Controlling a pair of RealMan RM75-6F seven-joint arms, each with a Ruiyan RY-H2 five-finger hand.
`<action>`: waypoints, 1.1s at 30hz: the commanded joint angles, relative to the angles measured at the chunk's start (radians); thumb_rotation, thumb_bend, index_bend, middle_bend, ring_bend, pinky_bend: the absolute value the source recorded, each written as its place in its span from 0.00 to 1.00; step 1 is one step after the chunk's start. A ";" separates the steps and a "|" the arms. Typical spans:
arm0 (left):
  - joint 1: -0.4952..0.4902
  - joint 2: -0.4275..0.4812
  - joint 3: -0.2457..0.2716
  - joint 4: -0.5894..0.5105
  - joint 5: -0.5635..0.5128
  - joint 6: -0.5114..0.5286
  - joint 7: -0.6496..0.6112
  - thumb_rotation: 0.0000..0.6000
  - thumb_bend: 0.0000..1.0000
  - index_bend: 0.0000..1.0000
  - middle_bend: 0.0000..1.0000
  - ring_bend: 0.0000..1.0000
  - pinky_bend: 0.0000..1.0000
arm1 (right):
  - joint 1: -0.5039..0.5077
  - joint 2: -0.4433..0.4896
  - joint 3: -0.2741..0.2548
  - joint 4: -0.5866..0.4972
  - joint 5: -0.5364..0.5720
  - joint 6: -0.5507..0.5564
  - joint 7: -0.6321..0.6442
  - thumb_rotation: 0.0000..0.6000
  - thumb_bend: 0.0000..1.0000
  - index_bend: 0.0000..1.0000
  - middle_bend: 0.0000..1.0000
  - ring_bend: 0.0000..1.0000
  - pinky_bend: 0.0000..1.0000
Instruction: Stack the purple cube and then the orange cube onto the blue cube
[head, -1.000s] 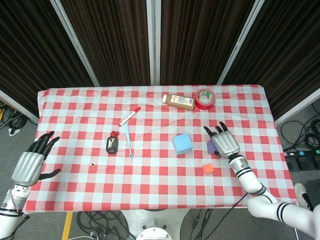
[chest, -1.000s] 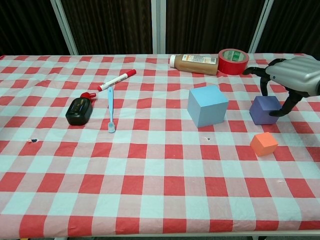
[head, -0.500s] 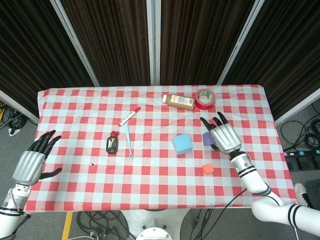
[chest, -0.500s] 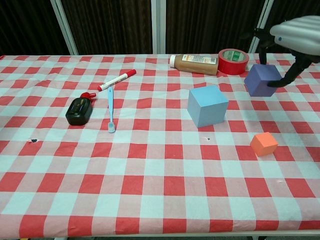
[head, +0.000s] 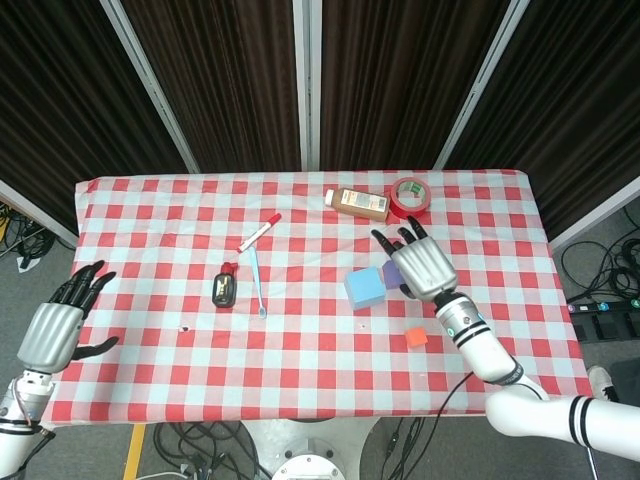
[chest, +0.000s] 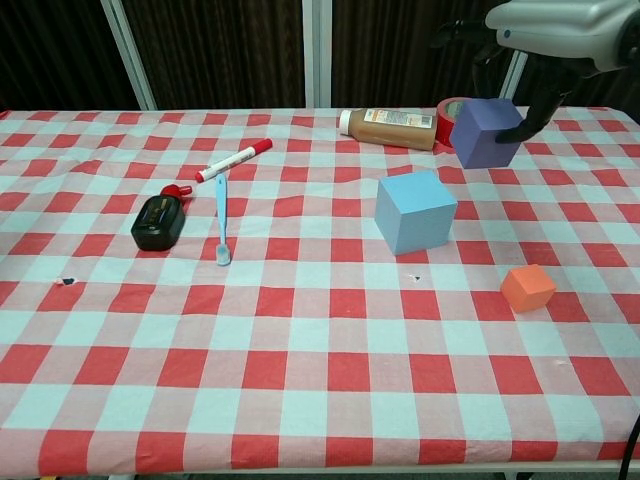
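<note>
My right hand (head: 420, 267) (chest: 556, 28) holds the purple cube (chest: 485, 133) in the air, up and to the right of the blue cube (chest: 415, 211) (head: 364, 288). In the head view only a sliver of the purple cube (head: 391, 278) shows under the hand. The blue cube sits on the checkered table (chest: 300, 380) near the middle. The small orange cube (chest: 528, 288) (head: 416, 338) lies on the cloth nearer the front right. My left hand (head: 60, 323) hovers off the table's left edge, fingers apart and empty.
A brown bottle (chest: 390, 126) lies at the back with a red tape roll (head: 410, 196) beside it. A red-capped marker (chest: 234, 159), a blue toothbrush (chest: 222, 217) and a black object with a red cap (chest: 158, 220) lie left of centre.
My right hand has lifted the purple cube off the cloth and carried it up and leftward toward the blue cube. The left hand has barely moved.
</note>
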 joint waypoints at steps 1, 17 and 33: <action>0.009 0.004 0.007 0.014 0.007 0.012 -0.017 1.00 0.16 0.15 0.12 0.06 0.21 | 0.060 -0.030 -0.007 -0.002 0.085 -0.027 -0.058 1.00 0.12 0.01 0.45 0.16 0.00; 0.035 0.007 0.021 0.075 0.021 0.045 -0.086 1.00 0.16 0.15 0.12 0.06 0.21 | 0.169 -0.103 -0.050 0.057 0.200 -0.022 -0.099 1.00 0.12 0.01 0.45 0.16 0.00; 0.010 -0.009 -0.003 0.056 -0.012 0.000 -0.055 1.00 0.16 0.15 0.12 0.06 0.21 | 0.230 -0.139 -0.088 0.108 0.243 -0.022 -0.099 1.00 0.12 0.02 0.45 0.16 0.00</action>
